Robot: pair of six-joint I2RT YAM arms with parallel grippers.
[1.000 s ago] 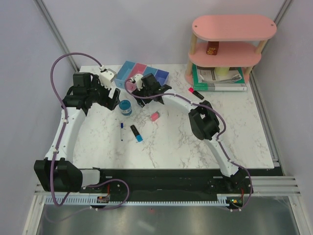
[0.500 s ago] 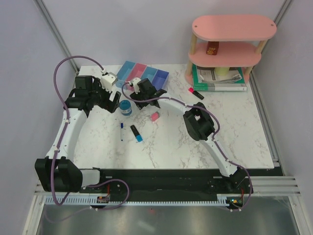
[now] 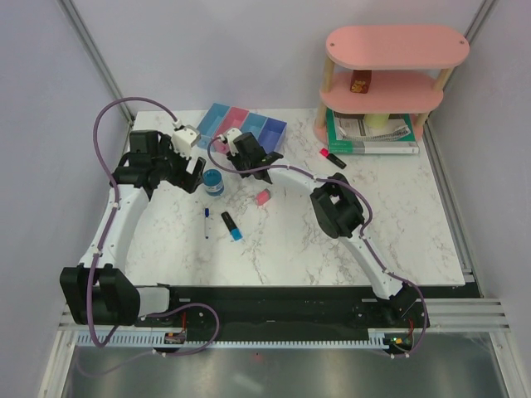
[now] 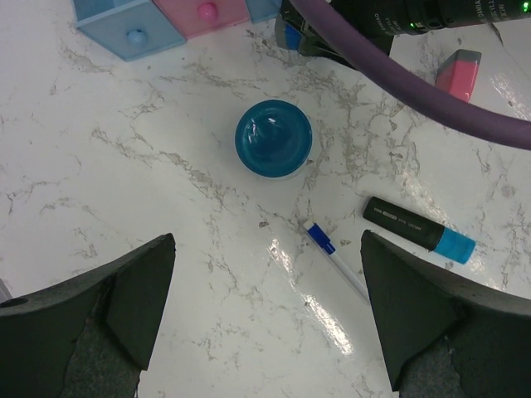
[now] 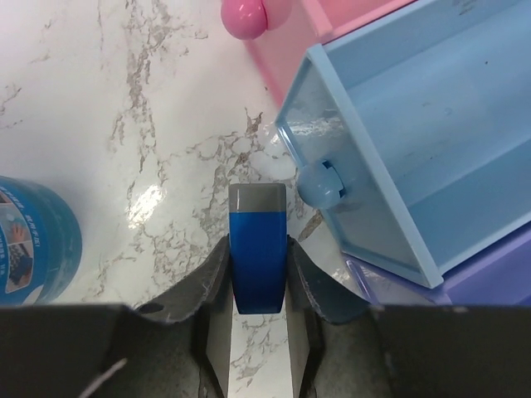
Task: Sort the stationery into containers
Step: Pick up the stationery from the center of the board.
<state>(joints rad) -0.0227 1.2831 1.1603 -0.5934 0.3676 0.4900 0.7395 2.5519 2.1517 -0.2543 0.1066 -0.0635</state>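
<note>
My right gripper [image 5: 258, 269] is shut on a blue eraser [image 5: 258, 245] with a grey end, low over the marble just in front of the containers [image 3: 249, 124], beside the knob of a light blue bin [image 5: 415, 149]. My left gripper [image 4: 270, 319] hangs open with nothing between its fingers, above bare marble. Ahead of it sit the blue-lidded jar, a thin pen [image 4: 336, 269] and a blue-ended highlighter [image 4: 419, 230]. A pink eraser [image 3: 263, 197] lies mid-table. A pink-ended highlighter [image 3: 333, 157] lies further right.
A pink two-tier shelf [image 3: 390, 75] stands at the back right with a small red box [image 3: 359, 81] on it and a green-edged book [image 3: 369, 134] at its foot. The right arm's purple cable [image 4: 415, 91] crosses the left wrist view.
The right jaws have closed onto the blue eraser, and that gripper has shifted slightly left. The left gripper has stayed open, barely moving.
</note>
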